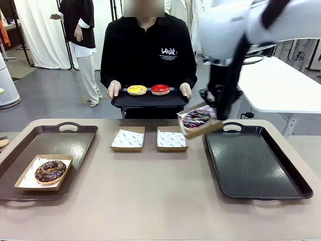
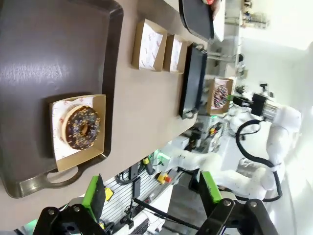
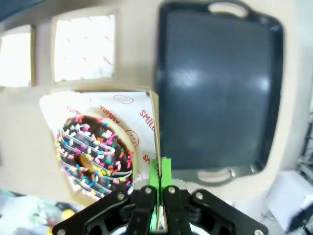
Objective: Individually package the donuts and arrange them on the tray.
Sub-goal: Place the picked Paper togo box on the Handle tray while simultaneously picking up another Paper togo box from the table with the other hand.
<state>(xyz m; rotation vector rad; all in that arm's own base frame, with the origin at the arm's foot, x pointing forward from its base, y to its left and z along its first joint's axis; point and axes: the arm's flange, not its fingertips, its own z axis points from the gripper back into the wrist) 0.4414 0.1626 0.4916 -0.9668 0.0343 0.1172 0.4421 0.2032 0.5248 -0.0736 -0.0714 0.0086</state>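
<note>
Two of four boxed: on the tan table, the black tray at four o'clock lies bare; the brown tray at eight o'clock bears the boxed chocolate donut. The right gripper, clamped on a box, holds the sprinkled donut just beside the black tray; the left gripper hangs spread. Yellow donut and red donut sit unboxed on a person's tray at twelve o'clock. Grey floor beyond.

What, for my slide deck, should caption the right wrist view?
Right fingers pinch a box carrying the sprinkled donut, beside the dark tray.
</note>
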